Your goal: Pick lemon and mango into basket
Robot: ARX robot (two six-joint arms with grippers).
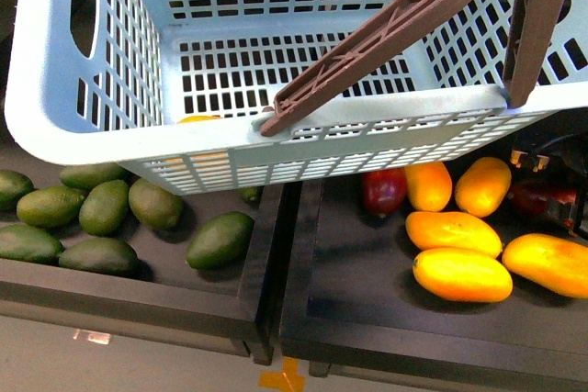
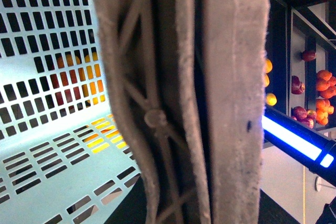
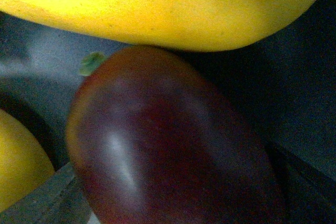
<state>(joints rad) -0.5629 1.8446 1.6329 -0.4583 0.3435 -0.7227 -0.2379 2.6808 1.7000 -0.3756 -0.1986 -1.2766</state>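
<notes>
Mango (image 3: 168, 145) close-up, basket (image 1: 64, 126) up top
Just beside a yellow mango (image 3: 157, 3); can't tell if my tools are clenched.

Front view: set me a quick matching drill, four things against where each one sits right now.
Things:
1. basket
2. green fruits
3. yellow-orange mangoes
4. dark red mango

Places:
a. right tray, mostly in the open towards its front
b. above both trays, filling the upper part of the view
c. right tray, beside the divider, partly under the basket's near rim
d. left tray

Pairs: 1-b, 2-d, 3-a, 4-c.
</notes>
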